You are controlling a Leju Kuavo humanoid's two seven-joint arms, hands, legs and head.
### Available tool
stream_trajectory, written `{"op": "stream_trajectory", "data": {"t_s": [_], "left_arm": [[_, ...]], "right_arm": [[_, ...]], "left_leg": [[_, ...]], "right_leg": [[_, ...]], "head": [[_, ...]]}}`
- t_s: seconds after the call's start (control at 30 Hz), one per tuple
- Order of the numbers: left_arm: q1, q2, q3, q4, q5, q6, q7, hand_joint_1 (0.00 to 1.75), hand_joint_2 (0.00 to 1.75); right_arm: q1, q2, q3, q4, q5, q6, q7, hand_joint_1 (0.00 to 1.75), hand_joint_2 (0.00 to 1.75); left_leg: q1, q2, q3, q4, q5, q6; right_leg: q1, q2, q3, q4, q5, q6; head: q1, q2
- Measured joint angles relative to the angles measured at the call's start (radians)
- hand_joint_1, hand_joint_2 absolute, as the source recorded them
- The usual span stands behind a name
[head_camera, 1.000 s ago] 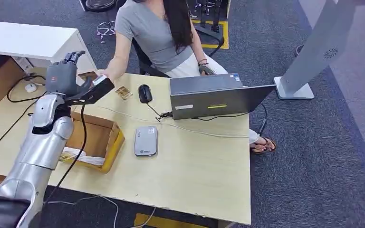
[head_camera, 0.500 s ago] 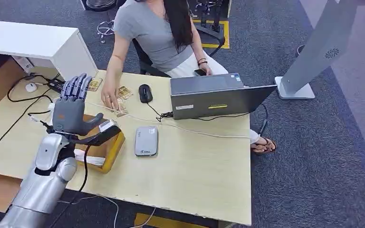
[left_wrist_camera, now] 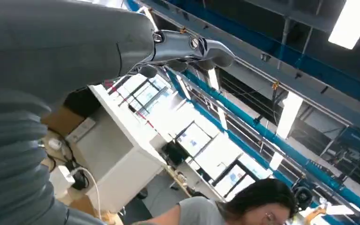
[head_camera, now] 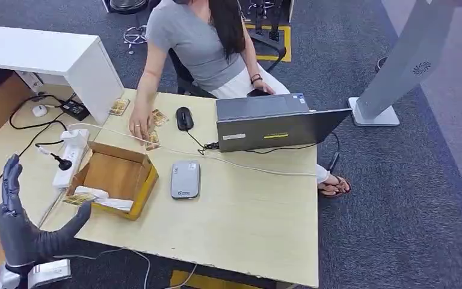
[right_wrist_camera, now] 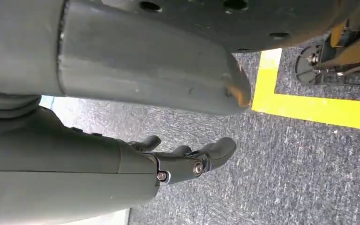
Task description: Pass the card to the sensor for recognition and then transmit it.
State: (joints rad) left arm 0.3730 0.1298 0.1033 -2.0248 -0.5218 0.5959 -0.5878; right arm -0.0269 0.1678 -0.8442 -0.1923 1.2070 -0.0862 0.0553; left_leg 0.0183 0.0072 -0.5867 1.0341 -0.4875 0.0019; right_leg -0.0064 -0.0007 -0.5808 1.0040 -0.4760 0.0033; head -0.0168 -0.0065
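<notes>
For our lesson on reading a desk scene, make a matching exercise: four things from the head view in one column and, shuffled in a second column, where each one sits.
Things
1. card reader
2. mouse
3. cardboard box
4. left hand

Places
A. raised at the near edge of the desk, holding nothing
B. flat on the desk between the box and the laptop
C. by the white power strip
D. next to the person's hand, beside the laptop

Pairs: 1-B, 2-D, 3-C, 4-A

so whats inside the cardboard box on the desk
The cardboard box shows a bare brown floor; a white strip lies across its near edge. Its near wall hides at most a thin strip of the bottom.
</notes>
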Motion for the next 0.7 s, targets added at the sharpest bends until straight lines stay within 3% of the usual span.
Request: {"op": "stream_trajectory", "data": {"t_s": [0.2, 0.3, 0.37, 0.47, 0.7], "left_arm": [[0.024, -0.045, 0.050, -0.040, 0.023, -0.018, -0.012, 0.00, 1.75], [0.045, -0.093, 0.111, -0.075, 0.255, -0.120, -0.087, 0.00, 1.75], [0.051, -0.134, 0.187, -0.105, 0.356, -0.183, -0.102, 0.00, 1.75], [0.062, -0.171, 0.261, -0.133, 0.376, -0.202, -0.106, 0.00, 1.75], [0.066, -0.208, 0.325, -0.156, 0.382, -0.208, -0.107, 0.00, 1.75]], "right_arm": [[-0.001, 0.000, -0.011, 0.000, 0.000, 0.000, 0.000, 0.00, 0.00], [0.000, 0.002, -0.015, 0.000, -0.003, -0.010, -0.005, 0.00, 0.00], [0.001, 0.003, -0.021, 0.000, -0.008, -0.014, -0.011, 0.00, 0.00], [0.000, 0.005, -0.027, 0.000, -0.009, -0.015, -0.012, 0.00, 0.00], [0.000, 0.006, -0.035, 0.000, -0.009, -0.015, -0.012, 0.00, 0.00]], "left_leg": [[0.000, -0.001, 0.001, 0.000, 0.000, 0.000], [0.000, 0.000, 0.001, 0.000, 0.000, 0.000], [0.000, -0.001, 0.002, 0.000, 0.000, 0.000], [0.000, -0.002, 0.002, 0.000, 0.000, 0.000], [0.000, -0.002, 0.002, 0.000, 0.000, 0.000]], "right_leg": [[0.000, 0.000, 0.002, 0.000, 0.000, 0.000], [0.000, 0.000, 0.003, 0.000, 0.000, 0.000], [0.000, 0.000, 0.002, 0.000, 0.000, 0.000], [0.000, -0.001, 0.003, 0.000, -0.001, 0.001], [0.000, -0.001, 0.003, 0.000, -0.001, 0.001]], "head": [[0.000, 0.000], [0.000, 0.000], [0.000, 0.000], [0.000, 0.000], [0.000, 0.000]]}}
